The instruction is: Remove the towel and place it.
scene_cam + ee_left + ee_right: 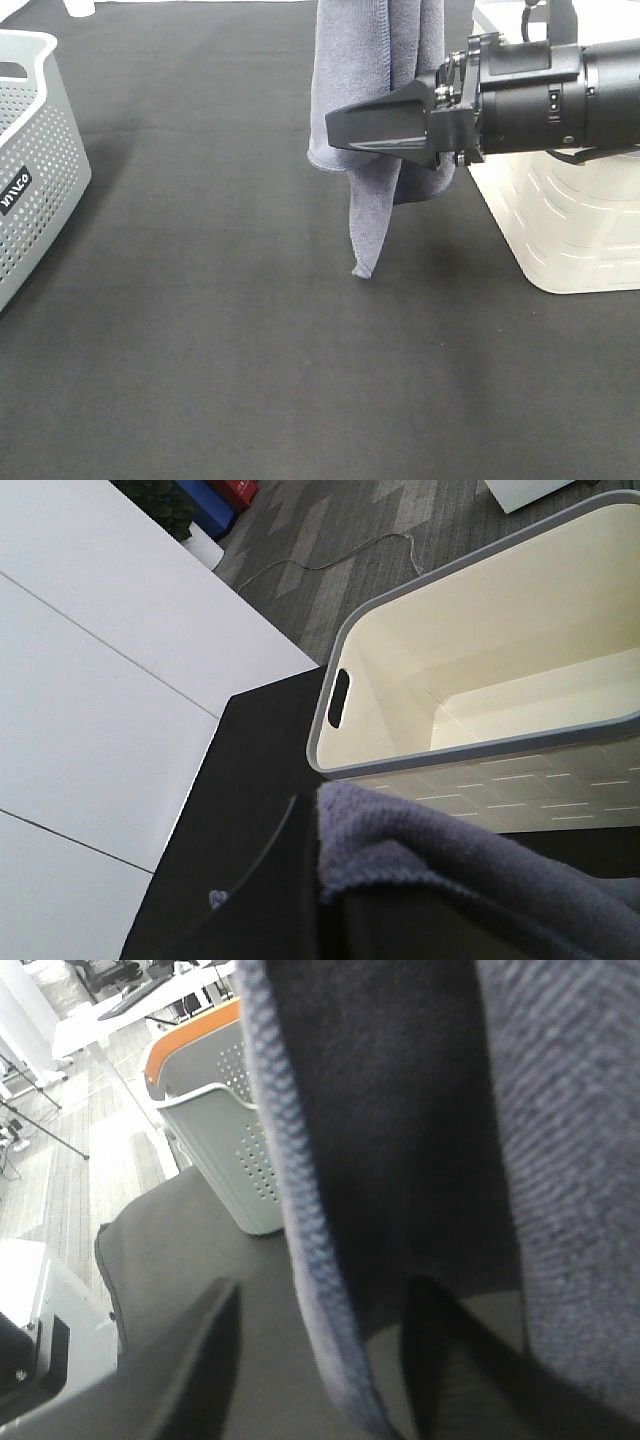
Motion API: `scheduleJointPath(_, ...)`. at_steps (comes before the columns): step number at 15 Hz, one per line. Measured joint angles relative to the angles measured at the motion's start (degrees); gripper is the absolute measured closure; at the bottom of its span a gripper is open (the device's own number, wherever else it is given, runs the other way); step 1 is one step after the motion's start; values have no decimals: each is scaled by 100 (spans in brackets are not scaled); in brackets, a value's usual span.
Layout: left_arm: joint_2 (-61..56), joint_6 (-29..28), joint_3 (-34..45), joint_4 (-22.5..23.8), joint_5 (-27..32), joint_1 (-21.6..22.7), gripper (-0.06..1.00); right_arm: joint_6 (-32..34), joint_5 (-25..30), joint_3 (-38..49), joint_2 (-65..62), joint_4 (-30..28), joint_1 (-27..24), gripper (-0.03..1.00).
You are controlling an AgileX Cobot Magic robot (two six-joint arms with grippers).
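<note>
Our left gripper (340, 920) is clamped on the hanging towel (365, 60); our right gripper (345, 135) has its jaws apart, straddling the folds.

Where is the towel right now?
Exterior high view: the towel hangs right of centre over the black mat, left of the white basket, between the fingers of the right gripper.

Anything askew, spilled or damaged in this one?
Nothing stands out. The towel hangs bunched in mid-air above the black table, between the open jaws of the right gripper. The grey basket and the white basket stand upright.
</note>
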Motion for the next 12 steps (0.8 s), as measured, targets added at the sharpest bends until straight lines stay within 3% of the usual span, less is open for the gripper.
scheduleJointPath(7,0,0,0,0,0,0,94,470,0,0,-390,-802,0,92)
scheduleJointPath(9,0,0,0,0,23,0,94,762,0,0,-413,-922,0,96)
scheduleJointPath(12,0,-40,0,0,619,74,94,1954,11,-46,-413,-1770,0,96)
